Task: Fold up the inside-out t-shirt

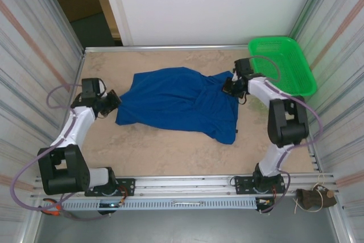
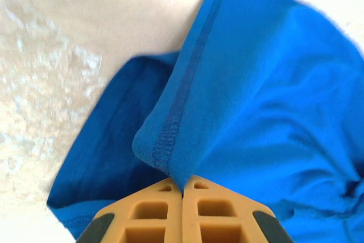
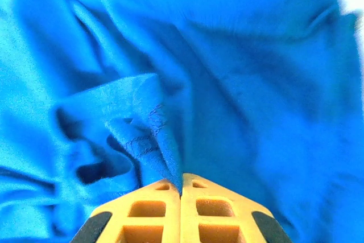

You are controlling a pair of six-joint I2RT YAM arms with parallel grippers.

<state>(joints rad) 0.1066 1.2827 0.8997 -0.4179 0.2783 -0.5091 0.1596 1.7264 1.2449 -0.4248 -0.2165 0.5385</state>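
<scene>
The royal-blue cotton t-shirt [image 1: 176, 103] lay crumpled across the middle of the sandy bench [image 1: 170, 155]. The left gripper [image 2: 182, 189] was clamped on a stitched hem at the shirt's 9 o'clock edge. The right gripper [image 3: 181, 183] pinched a fabric fold at its 2 o'clock corner. A green plastic mesh basket [image 1: 282, 64] sat at the bench's 2 o'clock corner.

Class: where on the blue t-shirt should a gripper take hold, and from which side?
Probably best to take the t-shirt by a stitched hem at its outer end, approaching low from that side: it lies spread out, so only edges can be pinched. The left gripper and right gripper are each shut on such edges.
</scene>
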